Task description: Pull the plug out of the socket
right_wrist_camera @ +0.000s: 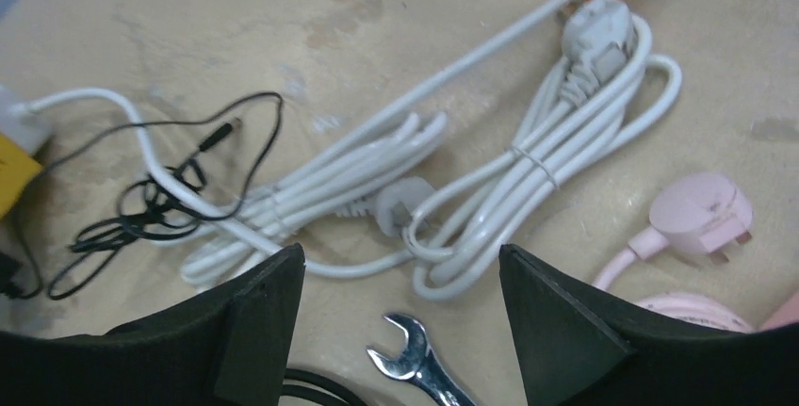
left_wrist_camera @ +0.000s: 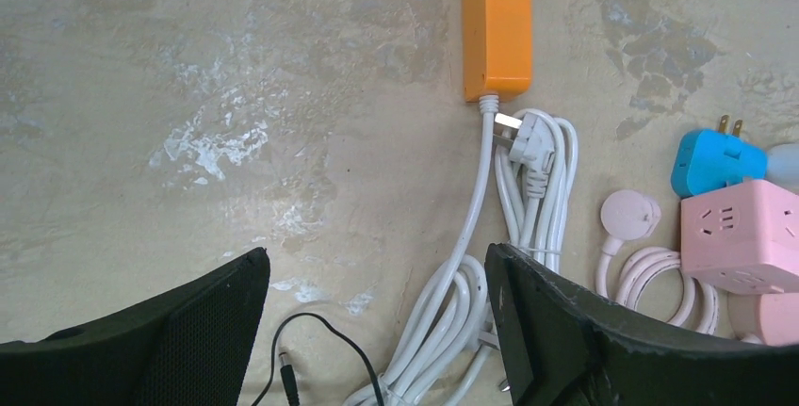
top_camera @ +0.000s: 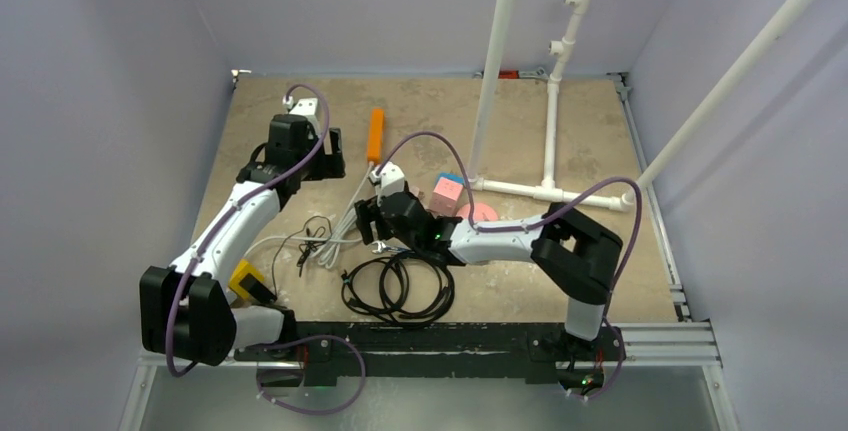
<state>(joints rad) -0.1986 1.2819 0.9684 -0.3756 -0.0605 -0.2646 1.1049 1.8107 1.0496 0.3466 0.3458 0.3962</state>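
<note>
Orange power strip (top_camera: pixel 375 134) lies lengthwise toward the rear of the table (top_camera: pixel 440 101); white cable (top_camera: pixel 335 236) lies bundled below it; left gripper (top_camera: pixel 331 156) stands just left of the strip, apart from it; right gripper (top_camera: pixel 366 219) hangs over the white bundle; pink socket cube (top_camera: pixel 447 194) and blue adapter (top_camera: pixel 453 179) sit beside the right wrist; black cable coil (top_camera: pixel 398 287) lies near the front edge; white pipe frame (top_camera: pixel 548 156) rises at right rear.
</note>
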